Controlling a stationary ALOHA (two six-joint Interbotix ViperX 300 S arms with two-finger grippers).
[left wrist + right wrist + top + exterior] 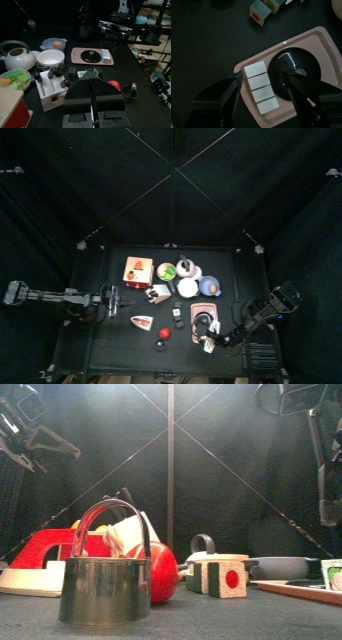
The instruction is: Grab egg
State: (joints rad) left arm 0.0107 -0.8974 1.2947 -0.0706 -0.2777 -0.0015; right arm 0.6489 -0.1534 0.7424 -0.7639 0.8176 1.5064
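My right gripper (pixel 264 90) hangs spread wide, jaws well apart, nothing between them. Directly beneath it: the pink tray (pixel 314 42), with a glossy black dome (pixel 294 62) between my jaws and a strip of four white tiles (pixel 261 90) just beside it toward one jaw. In the top view the right arm (pixel 261 313) comes in from the table's right corner, angled across toward that tray (pixel 203 315).

Further out past the tray: a small white cube with a red dot (pixel 258 15) on the bare black table (pixel 204 45).

My left gripper (pixel 93 100) sits high over the table's left side, arm folded back; jaws look pressed together, holding nothing. Just ahead of it, a white toaster-like box (pixel 50 85). Beyond that, a white bowl (pixel 50 57), a white kettle (pixel 17 57), a white bowl of green toy food.

The egg (pixel 59 44) lies in a pale blue bowl (pixel 53 44), well ahead of the left gripper, beside the pink tray's far end.

Black curtains all round; past them, shelving and room clutter.
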